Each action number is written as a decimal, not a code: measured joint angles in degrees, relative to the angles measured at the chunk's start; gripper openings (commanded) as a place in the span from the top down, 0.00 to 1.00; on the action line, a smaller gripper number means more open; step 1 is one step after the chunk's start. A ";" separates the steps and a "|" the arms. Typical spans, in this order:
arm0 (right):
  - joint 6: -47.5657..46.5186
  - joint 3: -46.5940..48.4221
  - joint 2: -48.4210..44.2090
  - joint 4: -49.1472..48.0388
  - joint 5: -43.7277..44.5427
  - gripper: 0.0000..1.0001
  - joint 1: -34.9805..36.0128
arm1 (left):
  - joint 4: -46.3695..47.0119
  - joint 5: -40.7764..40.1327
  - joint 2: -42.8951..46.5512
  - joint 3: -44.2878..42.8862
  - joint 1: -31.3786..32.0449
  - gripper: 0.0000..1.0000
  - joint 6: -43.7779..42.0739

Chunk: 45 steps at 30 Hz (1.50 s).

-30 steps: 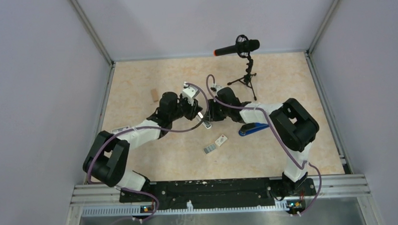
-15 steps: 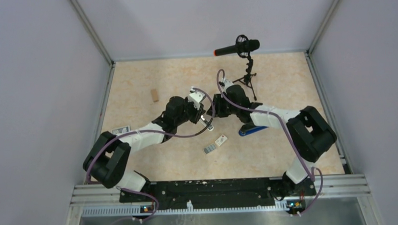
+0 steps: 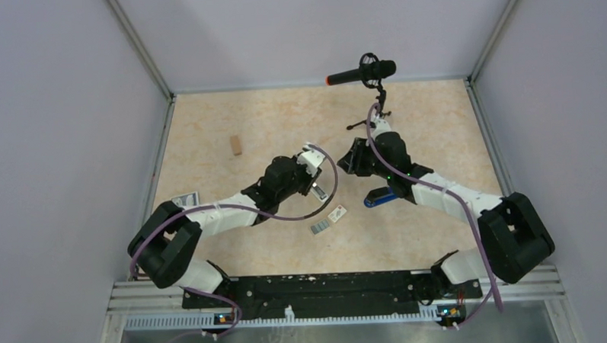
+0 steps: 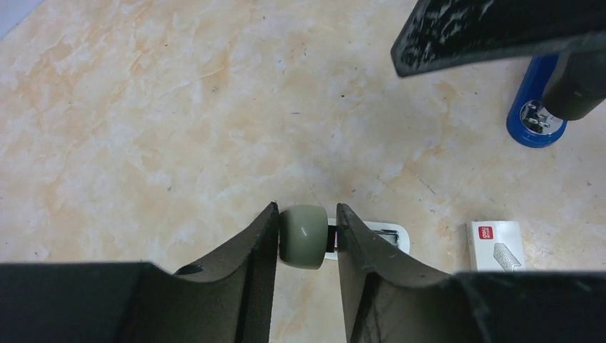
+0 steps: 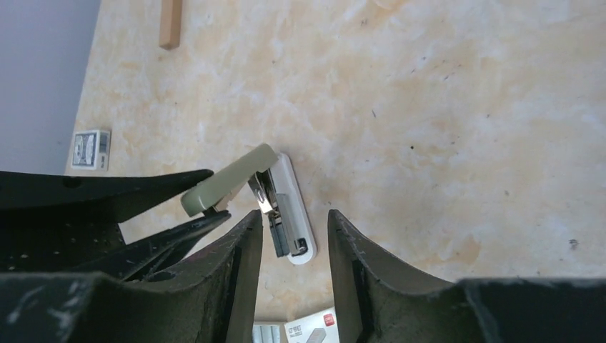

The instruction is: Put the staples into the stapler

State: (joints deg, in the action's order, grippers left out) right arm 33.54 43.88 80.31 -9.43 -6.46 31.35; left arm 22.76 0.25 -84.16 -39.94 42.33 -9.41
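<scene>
The left gripper (image 4: 306, 213) is pinched partway closed on the rounded grey-green top of the stapler (image 5: 286, 204), which is hinged open (white base flat on the table (image 3: 268, 119), silvery rail exposed). The right gripper (image 5: 294, 214) hangs apart from it, fingers parted and empty. The staples (image 4: 495, 244) lie just beside the left fingers, with a blue bar (image 4: 536, 114) farther off.

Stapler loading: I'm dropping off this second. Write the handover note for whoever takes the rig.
Left gripper: shut on the stapler, gripping its grey-green top half so it stands hinged open from the white base.
Right gripper: open, empty, apart from the stapler and facing its open rail.
Staples: white staple box and grey staple block lie on the table just nearside of the stapler, neither gripped.
Done: stapler opened.
Left: pick up staples, seat them in the rail, close the stapler.
</scene>
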 measured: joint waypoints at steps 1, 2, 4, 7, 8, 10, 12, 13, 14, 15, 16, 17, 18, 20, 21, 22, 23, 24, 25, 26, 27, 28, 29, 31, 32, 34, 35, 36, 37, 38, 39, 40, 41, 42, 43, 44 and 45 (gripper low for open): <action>0.00 -0.26 -0.92 0.13 0.28 0.61 -0.33 | -0.04 -0.48 0.00 0.04 0.35 0.51 0.02; 0.02 -0.61 -1.92 0.20 0.48 0.61 -0.68 | -0.09 -0.63 0.00 0.11 0.55 0.47 0.02; 0.00 -1.18 -3.13 0.31 0.74 0.61 -1.22 | -0.52 -0.44 0.00 0.33 0.85 0.41 0.63; -0.02 -1.46 -3.56 0.55 1.03 0.60 -1.68 | -1.40 1.73 0.04 0.44 0.90 0.36 1.49; -0.04 -1.55 -3.63 0.85 1.05 0.60 -1.77 | -1.73 2.43 0.07 0.44 0.90 0.35 1.81; -0.11 -1.84 -3.67 1.09 1.09 0.60 -1.86 | -2.95 4.00 0.44 0.42 0.90 0.32 2.67; -0.15 -1.90 -3.67 1.79 1.07 0.60 -1.88 | -4.24 5.35 1.18 0.42 0.92 0.29 4.07; -0.17 -1.95 -3.69 1.88 1.07 0.60 -1.90 | -4.63 5.97 1.60 0.42 0.90 0.27 4.92; -0.28 -2.08 -3.76 1.81 1.03 0.60 -1.90 | -5.14 6.45 2.05 0.37 0.90 0.25 5.75; -0.35 -2.34 -3.82 1.77 0.98 0.60 -1.90 | -5.77 6.82 2.49 0.17 0.90 0.24 6.62; -0.35 -2.69 -3.91 1.68 0.92 0.59 -1.90 | -6.78 7.13 2.86 -0.28 0.92 0.23 7.58; -0.37 -3.08 -3.98 1.77 0.74 0.59 -1.90 | -7.85 7.32 3.10 -0.96 0.90 0.23 8.57; -0.42 -3.43 -3.98 1.86 0.48 0.59 -1.90 | -8.59 7.37 3.19 -1.55 0.90 0.22 9.40; -0.46 -3.78 -3.98 2.21 -0.55 0.59 -1.90 | -10.10 7.23 3.43 -2.89 0.57 0.23 11.30; -0.44 -3.80 -3.98 2.19 -1.40 0.59 -1.90 | -10.80 7.45 3.61 -3.43 0.13 0.25 12.70; -0.31 -3.80 -3.96 1.99 -2.25 0.59 -1.90 | -11.32 7.76 3.80 -3.78 -0.50 0.26 14.05; -0.17 -3.80 -3.96 1.68 -3.41 0.59 -1.90 | -11.98 8.24 3.89 -4.17 -1.51 0.28 15.52; 0.13 -3.80 -3.82 1.25 -4.52 0.59 -1.90 | -12.72 9.03 3.89 -4.61 -2.97 0.29 17.29; 0.24 -3.80 -3.69 0.94 -5.11 0.59 -1.90 | -13.49 9.88 3.89 -5.03 -4.96 0.29 19.41; 0.66 -3.80 -3.15 0.20 -6.51 0.58 -1.84 | -13.97 10.69 3.89 -5.25 -6.69 0.29 20.94; 0.98 -3.72 -2.43 -0.24 -7.54 0.55 -1.53 | -14.45 11.50 3.89 -5.42 -8.55 0.29 22.99; 1.09 -3.54 -1.33 -0.79 -8.44 0.53 -1.27 | -15.06 12.28 3.85 -5.64 -10.34 0.29 25.18; 1.16 -3.10 -0.09 -0.61 -9.01 0.51 -0.92 | -15.67 12.57 3.72 -5.90 -11.65 0.29 26.77; 1.05 -1.40 3.10 0.22 -10.03 0.51 0.28 | -17.11 13.22 2.95 -6.69 -13.33 0.30 29.86; 1.01 -0.42 4.72 0.59 -10.40 0.51 0.96 | -17.62 13.64 2.36 -7.04 -13.53 0.30 30.97; 0.96 1.11 7.15 1.05 -10.97 0.51 2.03 | -18.08 14.71 0.98 -7.32 -13.44 0.30 32.98; 0.96 1.66 8.09 1.14 -11.19 0.52 2.34 | -18.32 15.23 0.37 -7.30 -13.42 0.31 33.66; 0.92 2.23 9.16 1.36 -11.43 0.53 2.69 | -18.47 15.65 -0.31 -7.26 -13.38 0.31 34.49; 0.74 2.54 9.88 1.46 -11.56 0.56 2.78 | -18.51 16.02 -0.81 -7.15 -13.33 0.32 35.12; 0.59 2.89 10.56 1.75 -11.67 0.57 2.91 | -18.43 16.48 -1.16 -6.84 -13.33 0.32 35.76; 0.52 3.10 11.08 1.90 -11.69 0.59 2.97 | -18.29 16.79 -1.31 -6.54 -13.33 0.33 36.22; 0.50 3.26 11.74 1.81 -11.78 0.60 2.99 | -18.05 17.05 -1.57 -6.23 -13.33 0.34 36.59; 0.50 3.39 12.26 2.12 -11.89 0.60 2.99 | -17.92 17.27 -1.97 -6.05 -13.33 0.34 36.89; 0.50 3.50 12.79 2.16 -12.09 0.60 2.99 | -17.66 17.68 -2.73 -5.97 -13.33 0.35 37.22; 0.48 3.56 13.31 2.19 -12.37 0.61 3.04 | -17.22 18.08 -3.63 -5.95 -13.33 0.36 37.55; 0.48 3.65 13.73 2.25 -12.59 0.61 3.06 | -16.76 18.43 -4.42 -5.84 -13.33 0.37 37.83; 0.50 3.80 14.23 2.34 -12.74 0.62 3.13 | -16.26 18.73 -5.18 -5.57 -13.33 0.37 38.10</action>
State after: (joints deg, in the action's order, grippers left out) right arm 34.04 47.68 94.54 -7.09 -19.20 34.48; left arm 6.50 18.98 -89.34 -45.52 28.99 28.69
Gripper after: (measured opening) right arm 0.398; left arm 0.646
